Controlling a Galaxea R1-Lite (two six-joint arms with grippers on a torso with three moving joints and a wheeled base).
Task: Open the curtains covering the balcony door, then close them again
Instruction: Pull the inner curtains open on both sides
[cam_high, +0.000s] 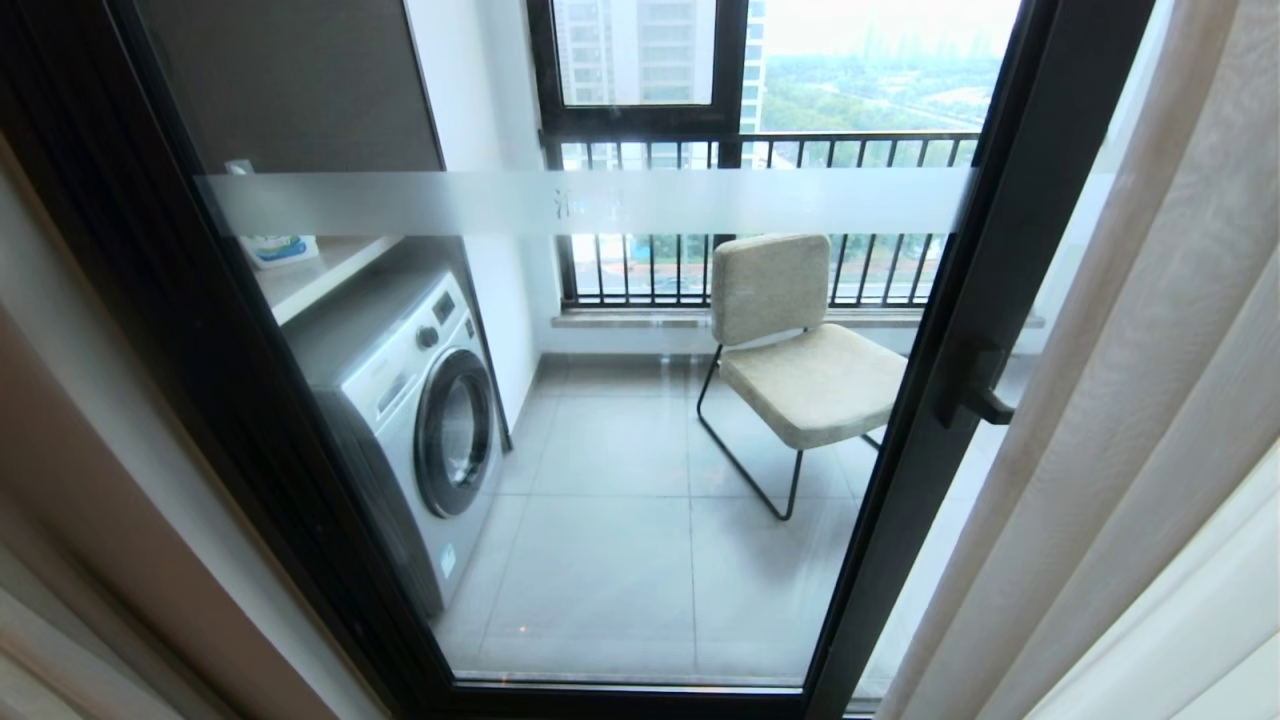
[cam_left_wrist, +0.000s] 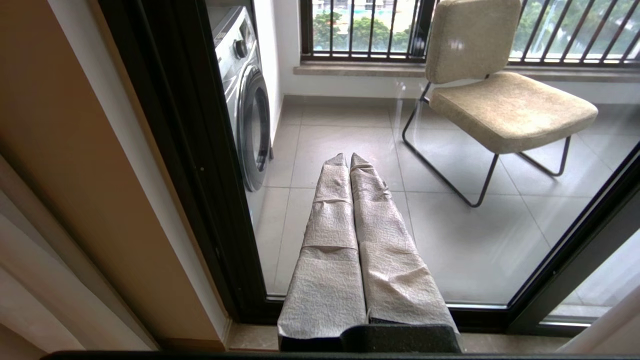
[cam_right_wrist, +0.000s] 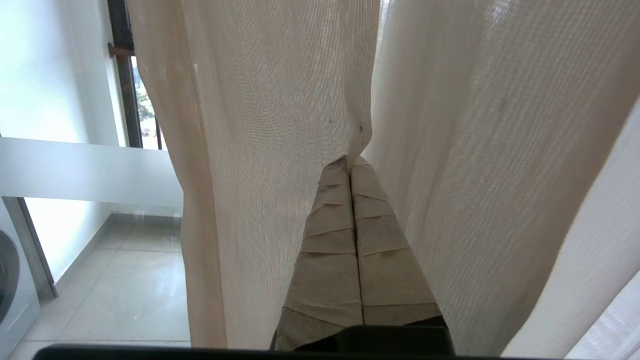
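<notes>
Curtains (cam_high: 1130, 420) are hanging gathered along the right side of the balcony door (cam_high: 620, 400), with the glass largely uncovered, so by the look of things the closing half of the task is what is pending. In the right wrist view the right gripper (cam_right_wrist: 350, 161) is pointing straight into the sheer fabric (cam_right_wrist: 280, 150), its two wrapped fingers pressed together, tips meeting a small pucker in the cloth; whether any fabric is actually pinched between them cannot be told. The drape's long axis is running floor to ceiling, and its free edge is lying on the door side of this gripper, toward the frosted band (cam_right_wrist: 85, 172) and the washing machine (cam_high: 420, 410). That is the relation the coming move is resting on: the cloth probably needs drawing sideways across the glass, away from the gathered folds, at right angles to the pleats.

The left gripper (cam_left_wrist: 348, 159) is sitting low before the bare pane, fingers together and holding nothing, facing the chair (cam_left_wrist: 500, 100) through the glass, well apart from the right-hand curtains. The right arm is plainly the nearer one for the pull.
</notes>
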